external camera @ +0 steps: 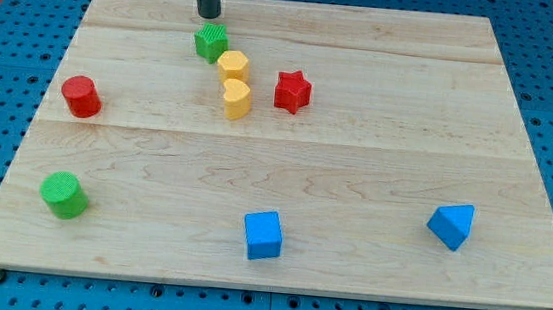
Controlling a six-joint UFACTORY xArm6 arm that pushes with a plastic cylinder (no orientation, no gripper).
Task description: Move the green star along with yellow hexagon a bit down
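No jaws on this rig, so nothing to open or close: just a rod. My tip (208, 15) sits on the counter (374, 184) near the view's top edge, just above the green star (211, 43), slightly to its left. Can't tell if it touches the star yet; the gap looks tiny or nil.

Green star is at the view's upper left-centre. Yellow hexagon (233, 67) is right below it and a bit right, touching or nearly so. Yellow heart (236, 99) sits directly under the hexagon, also touching or close to it. Red star (292, 91) is near, to the view's right of the yellow pair, apart from them.

Step, as I read it: tip is staged behind the star, push not started or only just starting.

Next move: drive toward the view's bottom, angled slightly right so the force runs through star into hexagon. Short stroke only, "a bit" down.

Risk: the heart is in the line of push and will likely get shoved along. The star could also rotate off the hexagon if I hit it off-centre.

Other blocks are well clear: red cylinder (81, 96), green cylinder (63, 195), blue cube (262, 235), blue wedge-like block (451, 227).
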